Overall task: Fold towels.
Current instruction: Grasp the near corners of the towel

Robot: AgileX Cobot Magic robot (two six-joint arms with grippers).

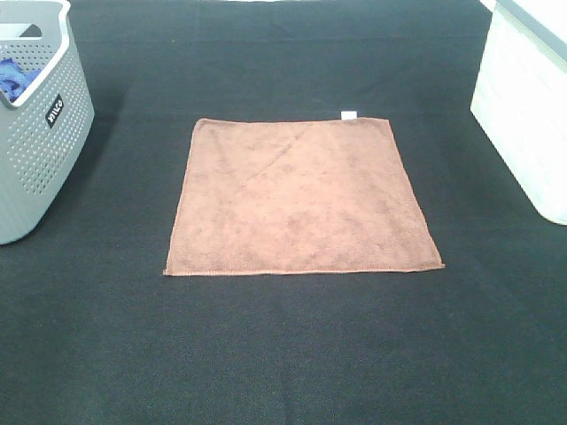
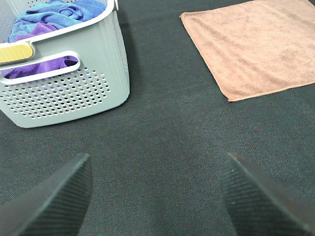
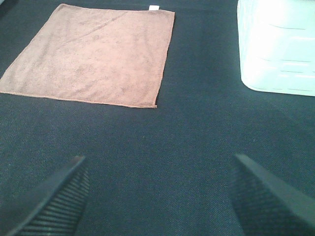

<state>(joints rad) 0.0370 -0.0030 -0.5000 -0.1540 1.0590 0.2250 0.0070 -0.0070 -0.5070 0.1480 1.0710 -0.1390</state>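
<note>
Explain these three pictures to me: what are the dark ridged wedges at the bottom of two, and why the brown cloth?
This is a robot with two arms, each ending in a two-fingered gripper. One picture comes from a camera mounted high above; the arms are outside it. The other two come from cameras on the wrists. The wedges are the fingers: the left gripper and the right gripper, both open, holding nothing. On the dark table lies a brown towel, spread flat, unfolded, with a small white tag on its far edge. To its left stands a grey perforated basket holding blue and purple cloths; to its right, a white bin. The robot's job is to fold the towel.
</note>
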